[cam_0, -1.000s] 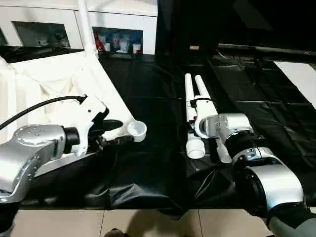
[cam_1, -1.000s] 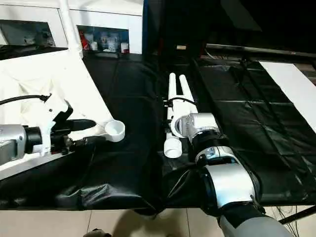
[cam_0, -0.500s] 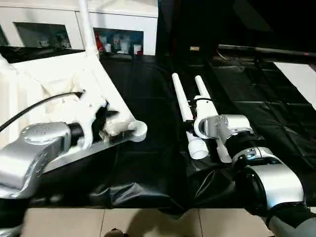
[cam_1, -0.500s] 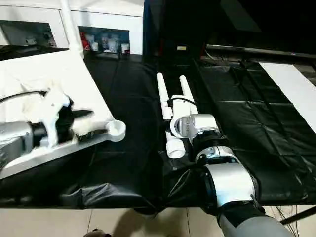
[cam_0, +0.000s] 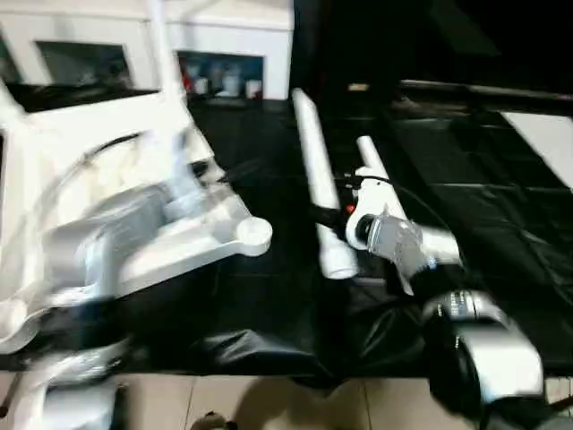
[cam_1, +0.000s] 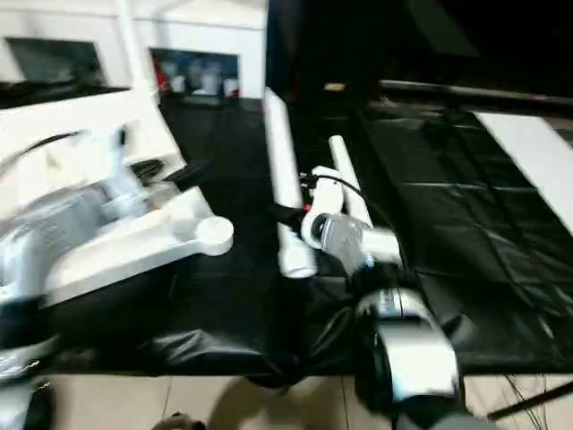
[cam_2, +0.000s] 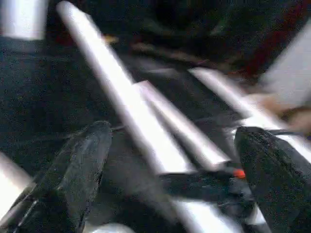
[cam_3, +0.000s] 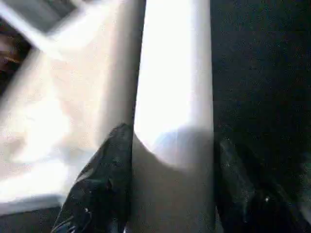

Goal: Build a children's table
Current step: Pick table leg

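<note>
Nearest the camera, both silver forearms reach over the front edge of the surface [cam_0: 269,313], which is covered in black sheeting; pale floor tiles show below that edge.

The right gripper [cam_3: 167,179] is clamped on a white tube leg [cam_0: 315,184]; its two black fingers [cam_3: 104,179] sit on either side of the tube near its wide open end; in the head views that end hangs just above the sheeting and the tube points away toward the cabinet, angled off the leg beside it.

A second white leg [cam_0: 372,166] lies on the sheeting just beside the held one, on the robot's right of it; the right wrist partly covers its near portion.

The left gripper [cam_2: 175,160] stands wide apart, holding nothing; between its black fingers [cam_2: 82,165] the wrist view shows the legs and the other arm; in the head views the left arm is blurred and lies over the tabletop.

The white tabletop [cam_0: 116,134] lies on the robot's left part of the surface, underside up; its near corner socket [cam_0: 253,233] is round and sits well short of the held leg; a leg already fitted [cam_0: 161,45] stands upright at the far corner.

Farthest back, a white glass-door cabinet [cam_0: 224,54] lines the wall.
</note>
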{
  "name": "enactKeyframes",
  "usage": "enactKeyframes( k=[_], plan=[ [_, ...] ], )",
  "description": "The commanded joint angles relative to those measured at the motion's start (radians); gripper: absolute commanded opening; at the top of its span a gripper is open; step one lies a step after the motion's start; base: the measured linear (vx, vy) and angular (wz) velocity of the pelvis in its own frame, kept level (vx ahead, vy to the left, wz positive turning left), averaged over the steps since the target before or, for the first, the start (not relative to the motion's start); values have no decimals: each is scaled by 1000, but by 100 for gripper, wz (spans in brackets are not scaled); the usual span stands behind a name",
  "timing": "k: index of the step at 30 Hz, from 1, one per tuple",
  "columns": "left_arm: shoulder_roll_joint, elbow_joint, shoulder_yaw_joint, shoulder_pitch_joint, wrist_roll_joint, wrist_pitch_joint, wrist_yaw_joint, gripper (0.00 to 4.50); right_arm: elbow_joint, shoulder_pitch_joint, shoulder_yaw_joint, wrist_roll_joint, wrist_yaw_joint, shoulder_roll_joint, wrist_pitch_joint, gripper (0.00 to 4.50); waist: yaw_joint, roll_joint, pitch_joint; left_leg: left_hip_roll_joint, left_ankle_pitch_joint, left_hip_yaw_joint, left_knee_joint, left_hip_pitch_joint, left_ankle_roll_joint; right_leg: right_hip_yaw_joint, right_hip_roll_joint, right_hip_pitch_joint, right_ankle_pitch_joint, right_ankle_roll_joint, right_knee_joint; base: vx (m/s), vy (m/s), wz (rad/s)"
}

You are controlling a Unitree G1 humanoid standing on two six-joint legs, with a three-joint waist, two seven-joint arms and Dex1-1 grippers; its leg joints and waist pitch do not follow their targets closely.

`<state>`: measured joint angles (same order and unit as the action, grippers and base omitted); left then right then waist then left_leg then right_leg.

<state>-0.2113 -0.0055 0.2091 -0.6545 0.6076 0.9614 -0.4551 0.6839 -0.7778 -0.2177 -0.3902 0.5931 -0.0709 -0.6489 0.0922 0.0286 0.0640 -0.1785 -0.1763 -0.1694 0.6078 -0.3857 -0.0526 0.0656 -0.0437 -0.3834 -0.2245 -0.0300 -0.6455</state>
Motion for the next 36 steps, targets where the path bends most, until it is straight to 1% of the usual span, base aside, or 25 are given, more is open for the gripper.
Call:
enactKeyframes(
  k=[1, 2, 3, 6, 9, 11, 12, 14, 15, 16, 17, 19, 20, 21, 22, 24, 25, 26, 27, 28, 29, 31, 32, 34, 36],
  plan=[
    [15, 14, 24, -35, 61, 30, -12, 450, -111, 9, -3, -75, 100, -12, -46, 182, 6, -12, -82, -55, -70, 16, -61, 24, 18, -61, -105, 60, 116, -231, 62, 0, 0, 0],
    [38, 50, 51, -85, 96, 51, -11, 450, -192, 46, 17, -122, 170, -25, -86, 181, 6, -6, -78, -54, -68, 16, -65, 20, 31, -59, -103, 58, 91, -229, 67, 0, 0, 0],
    [38, 50, 51, -85, 96, 51, -11, 450, -192, 46, 17, -122, 170, -25, -86, 181, 7, -6, -76, -51, -72, 14, -64, 22, 35, -59, -102, 59, 75, -223, 72, 0, 0, 0],
    [70, 98, 86, -151, 123, 86, -10, 450, -279, 89, 31, -178, 236, -30, -103, 181, 11, -7, -74, -56, -93, 17, -66, 22, 22, -59, -108, 57, -8, -218, 78, 0, 0, 0],
    [76, 108, 69, -168, 127, 93, -22, 450, -324, 105, 32, -204, 257, -16, -112, 181, 11, -7, -72, -55, -100, 17, -67, 22, 6, -59, -108, 54, -56, -209, 83, 0, 0, 0],
    [81, 110, 63, -174, 146, 95, -10, 450, -362, 119, 39, -217, 264, -8, -130, 181, 12, -10, -74, -57, -94, 19, -68, 22, 4, -59, -108, 53, -49, -207, 82, 0, 0, 0],
    [87, 112, 65, -175, 156, 96, -4, 450, -374, 124, 42, -222, 265, -5, -136, 181, 13, -12, -75, -56, -83, 19, -68, 22, 4, -59, -105, 53, -19, -211, 79, 0, 0, 0],
    [93, 117, 69, -180, 163, 98, 7, 450, -396, 133, 51, -226, 263, -2, -145, 181, 14, -11, -76, -56, -77, 19, -67, 22, 4, -59, -106, 54, -4, -213, 78, 0, 0, 0],
    [96, 120, 73, -184, 163, 101, 10, 450, -411, 139, 59, -230, 262, -1, -151, 181, 14, -16, -75, -56, -81, 19, -68, 21, 4, -58, -107, 53, -3, -214, 79, 0, 0, 0],
    [97, 122, 74, -186, 162, 102, 11, 450, -418, 141, 63, -231, 264, -2, -152, 181, 14, -13, -76, -56, -82, 19, -68, 22, 3, -58, -107, 55, -2, -212, 80, 0, 0, 0],
    [103, 125, 76, -191, 159, 103, 14, 450, -433, 146, 73, -232, 267, -6, -156, 181, 14, -28, -75, -55, -90, 20, -67, 22, -3, -59, -106, 53, -7, -211, 81, 0, 0, 0],
    [105, 126, 73, -189, 155, 101, 13, 450, -440, 149, 81, -230, 269, -7, -153, 181, 13, -21, -74, -55, -102, 20, -68, 22, -7, -59, -106, 55, -17, -209, 84, 0, 0, 0],
    [109, 127, 60, -178, 140, 96, 11, 450, -452, 155, 103, -206, 258, -13, -134, 181, 12, -26, -74, -55, -104, 20, -68, 22, -9, -59, -105, 55, -20, -207, 85, 0, 0, 0],
    [110, 127, 52, -173, 133, 94, 12, 450, -458, 158, 111, -195, 250, -14, -127, 181, 12, -23, -74, -55, -100, 20, -68, 22, -11, -59, -104, 56, -22, -203, 85, 0, 0, 0],
    [110, 127, 49, -171, 132, 93, 13, 433, -462, 160, 113, -192, 245, -14, -126, 181, 12, -24, -74, -55, -97, 20, -68, 21, -12, -59, -104, 56, -20, -201, 84, 0, 0, 0],
    [118, 129, 48, -174, 135, 93, 27, 413, -492, 158, 111, -203, 230, -10, -143, 181, 10, -25, -74, -55, -92, 20, -68, 21, -10, -59, -103, 56, -12, -201, 83, 0, 0, 0],
    [118, 125, 39, -174, 138, 89, 25, 413, -516, 157, 108, -214, 224, -6, -155, 181, 9, -24, -74, -55, -85, 21, -69, 21, -6, -59, -103, 57, 2, -202, 83, 0, 0, 0],
    [120, 125, 34, -175, 143, 86, 23, 387, -529, 156, 107, -219, 226, -7, -160, 181, 9, -21, -76, -54, -70, 21, -67, 20, 0, -59, -103, 59, 22, -206, 80, 0, 0, 0],
    [123, 131, 29, -172, 136, 77, 36, 375, -542, 159, 109, -223, 231, -10, -162, 181, 9, -17, -76, -54, -63, 20, -67, 20, 5, -58, -102, 59, 32, -210, 79, 0, 0, 0],
    [124, 133, 28, -172, 132, 75, 40, 375, -545, 159, 109, -224, 232, -10, -163, 181, 9, -17, -76, -54, -63, 20, -67, 20, 5, -58, -102, 59, 32, -210, 79, 0, 0, 0],
    [123, 135, 21, -170, 121, 70, 44, 364, -550, 162, 112, -225, 236, -12, -164, 181, 9, -10, -75, -54, -63, 18, -68, 19, 11, -59, -104, 60, 31, -211, 82, 0, 0, 0],
    [104, 134, 3, -162, 94, 58, 39, 362, -554, 163, 114, -227, 239, -15, -166, 181, 10, -16, -74, -55, -59, 18, -67, 19, 14, -59, -105, 58, 18, -207, 81, 0, 0, 0],
    [101, 136, 2, -161, 89, 57, 41, 362, -554, 163, 114, -229, 240, -17, -167, 181, 10, -12, -74, -54, -59, 18, -68, 19, 15, -58, -104, 58, 12, -203, 82, 0, 0, 0],
    [76, 150, 17, -160, 79, 58, 43, 361, -553, 162, 118, -240, 251, -24, -166, 181, 12, -10, -74, -54, -46, 18, -67, 19, 18, -59, -106, 58, 13, -200, 80, 0, 0, 0],
    [61, 158, 28, -161, 82, 68, 42, 361, -552, 162, 120, -245, 260, -26, -164, 181, 12, -12, -73, -54, -51, 18, -68, 20, 15, -58, -105, 57, -1, -196, 80, 0, 0, 0]
  ],
)
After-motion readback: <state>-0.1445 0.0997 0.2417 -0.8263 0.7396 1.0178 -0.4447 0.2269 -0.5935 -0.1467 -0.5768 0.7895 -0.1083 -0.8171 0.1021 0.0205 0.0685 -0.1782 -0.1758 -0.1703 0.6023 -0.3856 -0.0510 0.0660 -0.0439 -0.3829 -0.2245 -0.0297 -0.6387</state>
